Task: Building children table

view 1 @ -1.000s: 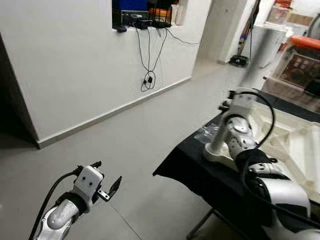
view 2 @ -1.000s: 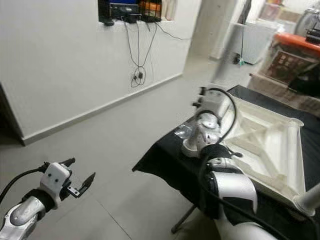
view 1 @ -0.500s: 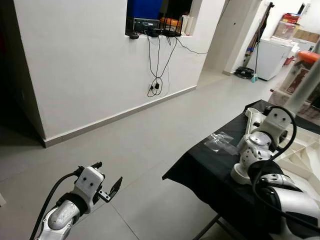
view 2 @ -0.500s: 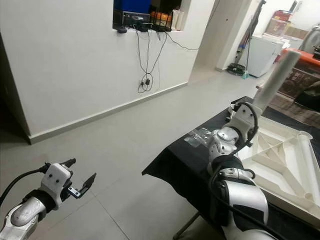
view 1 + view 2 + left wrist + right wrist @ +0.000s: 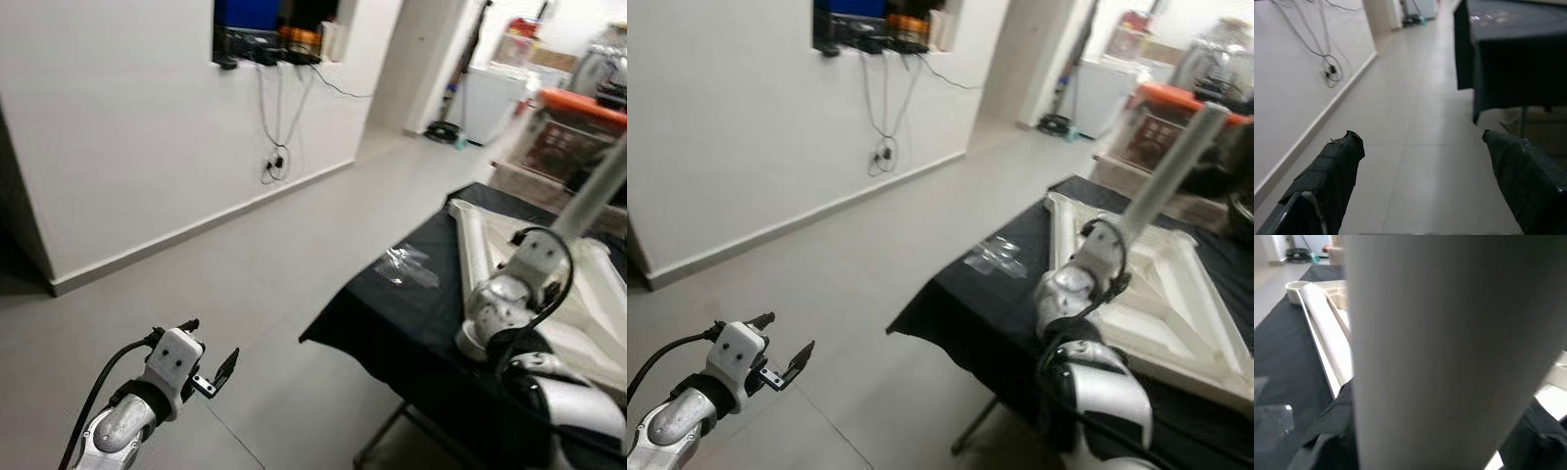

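A white table leg (image 5: 1176, 166) slants up and to the right from my right gripper (image 5: 1425, 440), which is shut on it; its black fingers (image 5: 1322, 453) show on either side of the leg in the right wrist view. Under it, the white children's tabletop (image 5: 1171, 294) lies upside down with its ribs showing on a black-covered table (image 5: 970, 313). My right wrist (image 5: 1083, 274) hovers over the tabletop's near edge. My left gripper (image 5: 213, 340) hangs open low on the left over bare floor, holding nothing.
A clear plastic bag (image 5: 994, 257) lies on the black cloth near the tabletop's far corner. Cables (image 5: 882, 152) hang down the white wall on the left. A white appliance (image 5: 1097, 93) and an orange-topped box (image 5: 1166, 127) stand behind. Grey floor lies between wall and table.
The whole view has swung about as the camera moved. My right gripper keeps its hold on the leg, which now leans further right over the tabletop. The left arm has not moved.
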`<state>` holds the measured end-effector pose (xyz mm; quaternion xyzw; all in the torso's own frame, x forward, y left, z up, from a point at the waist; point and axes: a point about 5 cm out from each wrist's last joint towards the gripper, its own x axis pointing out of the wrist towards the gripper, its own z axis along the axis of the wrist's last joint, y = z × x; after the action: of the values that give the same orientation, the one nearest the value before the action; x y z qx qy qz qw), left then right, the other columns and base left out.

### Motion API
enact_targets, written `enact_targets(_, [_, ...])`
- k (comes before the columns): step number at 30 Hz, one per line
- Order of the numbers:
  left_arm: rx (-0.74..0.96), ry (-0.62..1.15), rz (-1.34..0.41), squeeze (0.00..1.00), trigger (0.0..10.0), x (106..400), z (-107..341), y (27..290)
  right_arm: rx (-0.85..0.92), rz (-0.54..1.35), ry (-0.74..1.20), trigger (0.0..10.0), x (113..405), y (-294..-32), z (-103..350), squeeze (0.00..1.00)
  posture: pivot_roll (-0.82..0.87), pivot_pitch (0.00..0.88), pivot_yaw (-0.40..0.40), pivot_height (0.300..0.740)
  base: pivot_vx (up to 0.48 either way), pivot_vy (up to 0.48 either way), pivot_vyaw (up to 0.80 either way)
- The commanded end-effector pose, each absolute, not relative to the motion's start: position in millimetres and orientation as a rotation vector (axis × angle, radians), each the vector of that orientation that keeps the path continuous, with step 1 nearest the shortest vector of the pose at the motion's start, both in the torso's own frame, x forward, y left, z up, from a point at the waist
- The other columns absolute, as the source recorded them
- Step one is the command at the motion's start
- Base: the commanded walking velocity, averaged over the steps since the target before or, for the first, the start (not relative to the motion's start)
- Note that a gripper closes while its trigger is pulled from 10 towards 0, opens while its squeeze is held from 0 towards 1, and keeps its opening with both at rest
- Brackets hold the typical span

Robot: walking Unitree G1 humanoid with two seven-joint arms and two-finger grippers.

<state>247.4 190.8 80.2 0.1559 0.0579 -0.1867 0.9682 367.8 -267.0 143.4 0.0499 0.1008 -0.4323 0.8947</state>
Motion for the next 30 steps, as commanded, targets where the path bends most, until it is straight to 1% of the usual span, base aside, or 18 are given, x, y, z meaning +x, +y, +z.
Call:
enact_targets(1, [0.314,0.124,-0.386,0.0,10.0,246.8,78.7,189.4,0.108,-0.879,0.134,10.0,371.5,-269.7,158.2,1.0,0.05,0.0,-0.138,0.74,0.0,0.0,0.0])
enact_targets(3, [0.314,0.124,-0.386,0.0,10.0,246.8,78.7,189.4,0.108,-0.879,0.134,10.0,371.5,-269.7,158.2,1.0,0.05,0.0,-0.138,0.74,0.0,0.0,0.0])
enact_targets(5, [0.316,0.128,-0.384,0.0,10.0,244.8,77.8,190.8,0.077,-0.814,-0.005,10.0,378.6,-259.6,187.9,1.0,0.04,0.0,-0.139,0.74,0.0,0.0,0.0])
enact_targets(7, [0.315,0.129,-0.383,0.0,10.0,243.8,77.4,190.7,0.062,-0.782,-0.053,10.0,378.2,-252.8,197.1,1.0,0.04,0.0,-0.14,0.74,0.0,0.0,0.0])
enact_targets(9, [0.315,0.129,-0.383,0.0,10.0,243.8,77.4,190.7,0.062,-0.782,-0.053,10.0,378.2,-252.8,197.1,1.0,0.04,0.0,-0.14,0.74,0.0,0.0,0.0])
enact_targets(10, [0.313,0.131,-0.382,0.0,10.0,242.7,76.8,190.3,0.039,-0.75,-0.067,10.0,371.5,-245.3,196.4,1.0,0.03,0.0,-0.143,0.74,0.0,0.0,0.0])
enact_targets(11, [0.313,0.131,-0.382,0.0,10.0,242.7,76.8,190.3,0.039,-0.75,-0.067,10.0,371.5,-245.3,196.4,1.0,0.03,0.0,-0.143,0.74,0.0,0.0,0.0])
enact_targets(13, [0.308,0.135,-0.376,0.0,10.0,240.4,75.8,190.9,-0.012,-0.703,-0.028,10.0,346.3,-235.0,178.3,1.0,0.03,0.0,-0.142,0.74,0.0,0.0,0.0])
enact_targets(14, [0.308,0.135,-0.376,0.0,10.0,240.4,75.8,190.9,-0.012,-0.703,-0.028,10.0,346.3,-235.0,178.3,1.0,0.03,0.0,-0.142,0.74,0.0,0.0,0.0])
enact_targets(15, [0.306,0.137,-0.373,0.0,10.0,239.2,75.4,191.8,-0.038,-0.701,-0.009,10.0,333.1,-235.2,169.4,1.0,0.02,0.0,-0.14,0.74,0.0,0.0,0.0])
enact_targets(16, [0.306,0.137,-0.373,0.0,10.0,239.2,75.4,191.8,-0.038,-0.701,-0.009,10.0,333.1,-235.2,169.4,1.0,0.02,0.0,-0.14,0.74,0.0,0.0,0.0])
enact_targets(17, [0.305,0.139,-0.371,0.0,10.0,238.1,75.0,192.6,-0.057,-0.723,0.006,10.0,322.2,-240.7,161.8,1.0,0.01,0.0,-0.14,0.74,0.0,0.0,0.0])
enact_targets(18, [0.305,0.139,-0.371,0.0,10.0,238.1,75.0,192.6,-0.057,-0.723,0.006,10.0,322.2,-240.7,161.8,1.0,0.01,0.0,-0.14,0.74,0.0,0.0,0.0])
enact_targets(21, [0.305,0.147,-0.374,0.0,10.0,236.8,73.5,194.2,-0.088,-0.837,0.029,10.0,298.3,-271.8,156.0,1.0,-0.02,0.0,-0.122,0.74,0.0,0.0,0.0])
enact_targets(25, [0.304,0.148,-0.376,0.0,10.0,236.9,73.4,194.1,-0.087,-0.842,0.027,10.0,295.4,-276.1,158.1,1.0,-0.02,0.0,-0.122,0.74,0.0,0.0,0.0])
enact_targets(26, [0.304,0.148,-0.377,0.0,10.0,237.3,73.3,193.9,-0.058,-0.783,0.013,10.0,295.0,-271.3,162.2,1.0,-0.03,0.0,-0.116,0.74,0.0,0.0,0.0])
enact_targets(28, [0.301,0.148,-0.382,0.0,10.0,238.5,73.1,192.1,-0.052,-0.5,0.018,10.0,298.9,-240.7,168.3,1.0,-0.03,0.0,-0.119,0.74,0.0,0.0,0.0])
enact_targets(30, [0.301,0.148,-0.382,0.0,10.0,238.5,73.1,192.1,-0.052,-0.5,0.018,10.0,298.9,-240.7,168.3,1.0,-0.03,0.0,-0.119,0.74,0.0,0.0,0.0])
